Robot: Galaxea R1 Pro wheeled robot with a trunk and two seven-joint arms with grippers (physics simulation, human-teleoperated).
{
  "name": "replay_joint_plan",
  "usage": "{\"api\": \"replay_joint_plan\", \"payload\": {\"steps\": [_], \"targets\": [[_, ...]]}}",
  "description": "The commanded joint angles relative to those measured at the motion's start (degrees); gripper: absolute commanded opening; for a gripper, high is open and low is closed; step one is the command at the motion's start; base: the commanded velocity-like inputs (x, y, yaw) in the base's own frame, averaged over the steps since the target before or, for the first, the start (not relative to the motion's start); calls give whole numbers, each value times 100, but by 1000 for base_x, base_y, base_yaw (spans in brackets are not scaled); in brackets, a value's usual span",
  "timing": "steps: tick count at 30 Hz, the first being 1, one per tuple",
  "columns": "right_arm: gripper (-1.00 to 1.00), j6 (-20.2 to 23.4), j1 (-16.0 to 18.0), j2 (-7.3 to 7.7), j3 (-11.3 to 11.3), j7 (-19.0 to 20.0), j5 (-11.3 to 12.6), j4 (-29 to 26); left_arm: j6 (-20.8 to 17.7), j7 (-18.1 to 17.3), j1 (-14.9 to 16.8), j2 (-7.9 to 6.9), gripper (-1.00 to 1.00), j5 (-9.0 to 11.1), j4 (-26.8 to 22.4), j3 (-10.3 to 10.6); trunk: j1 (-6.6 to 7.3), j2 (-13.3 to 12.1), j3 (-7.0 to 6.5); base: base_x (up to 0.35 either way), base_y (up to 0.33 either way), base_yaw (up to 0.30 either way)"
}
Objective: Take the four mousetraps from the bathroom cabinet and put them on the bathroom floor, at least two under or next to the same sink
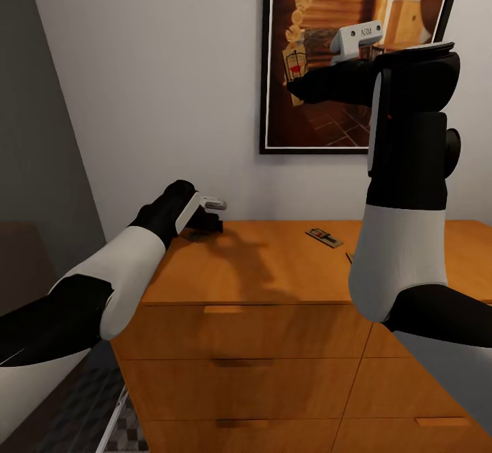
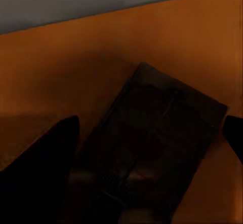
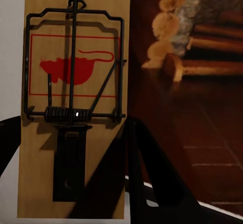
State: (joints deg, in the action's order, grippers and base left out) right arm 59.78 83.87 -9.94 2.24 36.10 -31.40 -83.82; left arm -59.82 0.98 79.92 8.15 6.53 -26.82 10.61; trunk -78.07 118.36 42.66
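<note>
**Two arms, two traps at the bathroom cabinet**

At the cabinet (image 1: 273, 268) top's left rear corner, the left gripper (image 1: 205, 224) hangs over a mousetrap (image 2: 152, 148), fingers spread either side and not yet closed; a level, centred descent should grip it cleanly. Another trap (image 1: 324, 237) lies mid-top. Raised above the cabinet before a framed picture (image 1: 328, 50), the right gripper (image 1: 295, 80) holds a third mousetrap (image 3: 73, 102).
</note>
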Motion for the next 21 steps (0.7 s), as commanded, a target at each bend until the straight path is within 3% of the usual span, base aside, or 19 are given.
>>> {"api": "replay_joint_plan", "payload": {"steps": [1, 21], "targets": [[-100, 22, 6, -6, 12, 47, -41, -3, -18, 14, 2, -7, -100, -37, 150, 47, 0, 2, 8, 0, 0, 0], [-100, 22, 6, -6, 12, 47, -41, -3, -18, 8, 6, -7, -100, -20, 145, 47, 0, 2, 8, 0, 0, 0]]}}
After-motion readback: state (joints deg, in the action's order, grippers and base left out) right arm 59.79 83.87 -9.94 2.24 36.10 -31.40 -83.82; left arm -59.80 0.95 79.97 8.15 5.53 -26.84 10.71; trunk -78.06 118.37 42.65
